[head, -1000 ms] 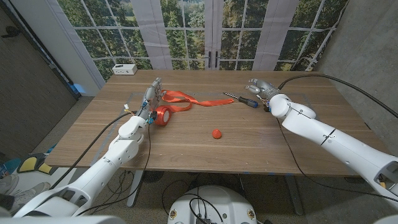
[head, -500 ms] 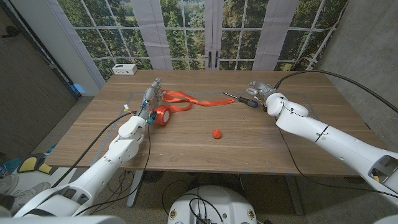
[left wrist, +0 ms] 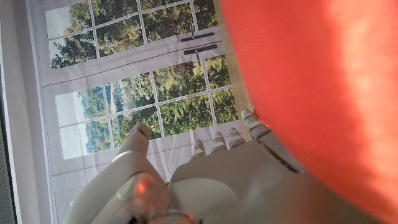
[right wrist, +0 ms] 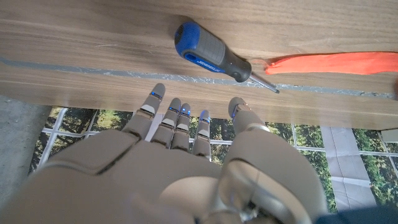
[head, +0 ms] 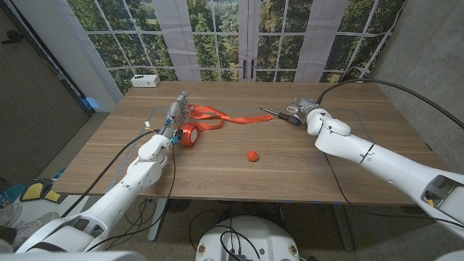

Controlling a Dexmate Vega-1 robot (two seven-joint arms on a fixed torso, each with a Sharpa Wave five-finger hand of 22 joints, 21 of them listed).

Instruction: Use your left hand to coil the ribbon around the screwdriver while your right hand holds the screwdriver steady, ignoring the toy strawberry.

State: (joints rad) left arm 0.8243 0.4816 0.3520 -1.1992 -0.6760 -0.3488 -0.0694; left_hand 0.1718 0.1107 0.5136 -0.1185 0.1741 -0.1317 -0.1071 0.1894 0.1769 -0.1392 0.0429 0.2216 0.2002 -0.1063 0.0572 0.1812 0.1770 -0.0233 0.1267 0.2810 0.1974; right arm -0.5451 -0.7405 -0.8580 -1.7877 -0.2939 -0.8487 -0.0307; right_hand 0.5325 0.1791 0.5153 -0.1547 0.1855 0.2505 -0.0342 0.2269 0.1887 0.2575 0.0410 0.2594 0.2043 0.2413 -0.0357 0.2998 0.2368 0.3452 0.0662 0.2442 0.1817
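Note:
The screwdriver (head: 283,117) lies on the far middle of the table, with its blue and black handle (right wrist: 210,52) towards my right hand and its tip by the ribbon's loose end (right wrist: 336,62). My right hand (head: 300,107) hovers just behind the handle with its fingers (right wrist: 176,116) spread and nothing in them. The red ribbon (head: 221,116) trails from a roll (head: 190,133) near my left hand (head: 176,114), which stands beside the roll with fingers straight and grips nothing. The roll (left wrist: 311,93) shows as a close red blur against my left hand (left wrist: 205,180).
A small red toy strawberry (head: 251,155) sits mid-table, nearer the front than the screwdriver. A white box (head: 146,80) stands at the far left corner. Cables run along both arms. Bare table (head: 348,174) stretches in front of my right arm.
My right hand has moved down, closer to the screwdriver's handle. My left hand, the ribbon and the strawberry have stayed put.

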